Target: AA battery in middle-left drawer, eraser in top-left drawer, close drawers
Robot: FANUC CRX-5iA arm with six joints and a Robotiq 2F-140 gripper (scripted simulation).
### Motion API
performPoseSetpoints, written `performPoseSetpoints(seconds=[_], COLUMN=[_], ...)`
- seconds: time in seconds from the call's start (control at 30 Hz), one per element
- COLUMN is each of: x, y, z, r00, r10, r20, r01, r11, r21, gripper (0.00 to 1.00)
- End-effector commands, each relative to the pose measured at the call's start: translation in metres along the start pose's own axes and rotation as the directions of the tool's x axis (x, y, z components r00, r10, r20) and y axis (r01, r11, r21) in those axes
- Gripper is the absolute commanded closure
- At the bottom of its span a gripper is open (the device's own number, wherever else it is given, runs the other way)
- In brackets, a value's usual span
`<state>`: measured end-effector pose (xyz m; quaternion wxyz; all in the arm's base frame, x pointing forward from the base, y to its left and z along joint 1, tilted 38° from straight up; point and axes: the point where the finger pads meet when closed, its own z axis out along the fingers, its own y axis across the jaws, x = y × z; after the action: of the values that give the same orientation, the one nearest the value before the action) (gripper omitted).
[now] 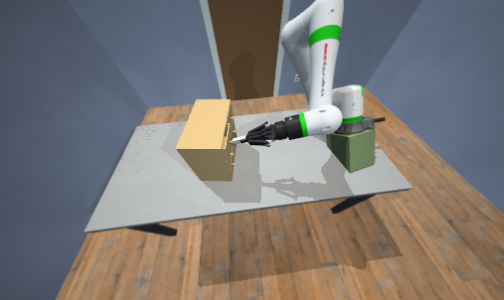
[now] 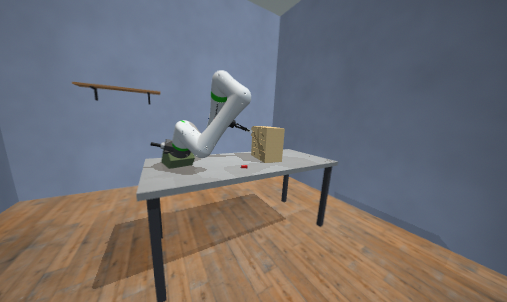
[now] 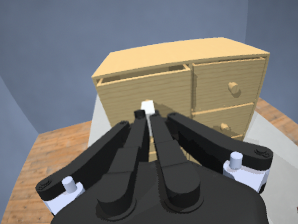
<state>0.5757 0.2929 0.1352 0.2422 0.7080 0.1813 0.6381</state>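
Observation:
The small wooden chest (image 1: 204, 134) (image 2: 272, 145) (image 3: 220, 52) stands on the grey table (image 1: 149, 199) (image 2: 195, 182) with its drawer fronts facing the arm. Its top-left drawer (image 3: 127, 91) sticks out a little from the front; the other drawers look pushed in. My gripper (image 1: 238, 140) (image 2: 247, 130) (image 3: 148, 109) is shut and empty, held level, with its fingertips at the front of that top-left drawer. The AA battery and the eraser are not in view.
A small red thing (image 2: 244, 166) lies on the table between the chest and the arm's green base block (image 1: 355, 149) (image 2: 177, 160). The chest stands near the table's far left part.

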Motion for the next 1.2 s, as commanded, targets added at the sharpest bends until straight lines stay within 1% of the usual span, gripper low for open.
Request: performPoseSetpoints(seconds=[0.0, 0.5, 1.17], x=[0.0015, 0.0046, 0.0049], y=[-0.0001, -0.0001, -0.0001], z=[0.0036, 0.012, 0.0129], r00=[1.0, 1.0, 1.0], r10=[0.0, 0.0, 0.0], r20=[0.0, 0.0, 0.0], r01=[0.0, 0.0, 0.0], r11=[1.0, 1.0, 1.0], r21=[0.0, 0.0, 0.0], gripper=[1.0, 1.0, 1.0])
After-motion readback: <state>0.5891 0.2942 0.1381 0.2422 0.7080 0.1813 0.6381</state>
